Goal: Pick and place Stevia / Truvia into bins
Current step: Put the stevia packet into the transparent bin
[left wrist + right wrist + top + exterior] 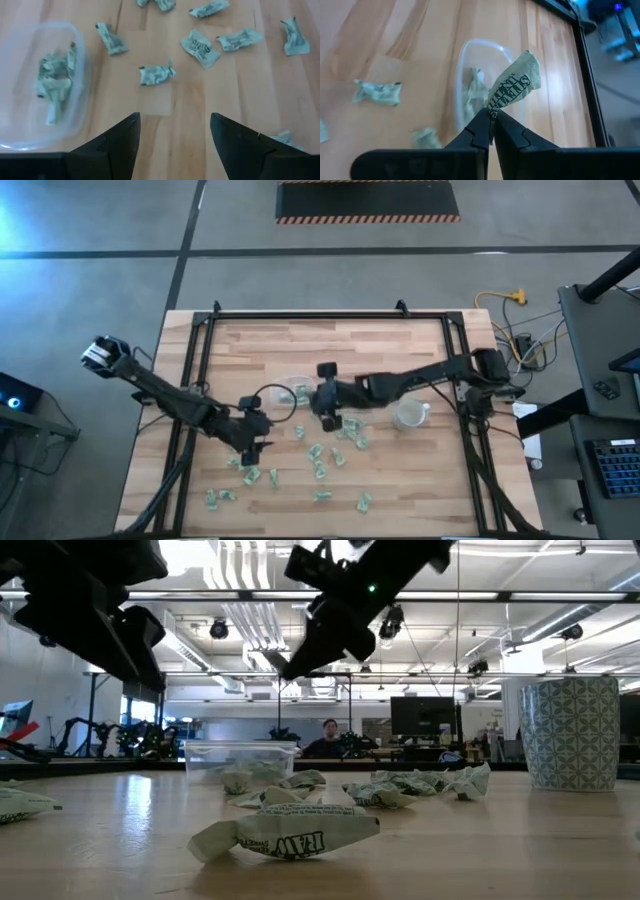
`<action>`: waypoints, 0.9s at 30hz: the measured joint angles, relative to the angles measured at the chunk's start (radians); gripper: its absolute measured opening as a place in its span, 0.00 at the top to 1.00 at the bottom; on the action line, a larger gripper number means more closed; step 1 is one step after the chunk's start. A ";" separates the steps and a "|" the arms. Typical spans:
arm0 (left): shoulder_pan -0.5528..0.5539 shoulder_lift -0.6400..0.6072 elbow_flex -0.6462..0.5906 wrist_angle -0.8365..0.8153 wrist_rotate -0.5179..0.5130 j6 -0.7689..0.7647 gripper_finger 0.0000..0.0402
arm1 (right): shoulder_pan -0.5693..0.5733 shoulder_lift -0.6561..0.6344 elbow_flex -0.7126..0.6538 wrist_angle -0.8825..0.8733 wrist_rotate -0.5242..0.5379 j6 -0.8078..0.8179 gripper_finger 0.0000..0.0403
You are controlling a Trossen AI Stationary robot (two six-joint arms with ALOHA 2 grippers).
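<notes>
Several crumpled pale green Stevia packets (318,455) lie loose on the wooden table, one close to the low camera (285,830). A clear rounded tub (290,392), one of the bins, holds a few packets (52,82). The other bin, a patterned cup (408,415), stands to its right. My right gripper (491,120) hangs above the table just right of the tub, shut on one packet (515,85). My left gripper (175,145) is open above the loose packets, near side of the tub, with a packet (156,75) on the table ahead of it. My right gripper pinches one end of the packet (493,109) between its two fingertips. The fingers slant downward toward the tub. The rest of the packet sticks out beyond the fingertips, lifted clear of the table.
A black metal frame (330,315) borders the table's far, left and right sides. The cup (570,730) stands upright right of the pile. Bare wood lies along the far part of the table (330,345).
</notes>
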 joint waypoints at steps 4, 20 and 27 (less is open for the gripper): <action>-0.030 0.048 0.004 0.021 -0.002 -0.067 0.44 | -0.075 0.001 -0.026 0.076 -0.131 -0.065 0.97; -0.046 0.083 0.048 0.015 0.001 -0.120 0.44 | -0.176 0.139 -0.024 0.138 -0.273 -0.094 0.92; -0.046 0.097 0.047 -0.067 0.006 -0.141 0.44 | -0.177 0.128 -0.024 0.137 -0.265 -0.090 0.74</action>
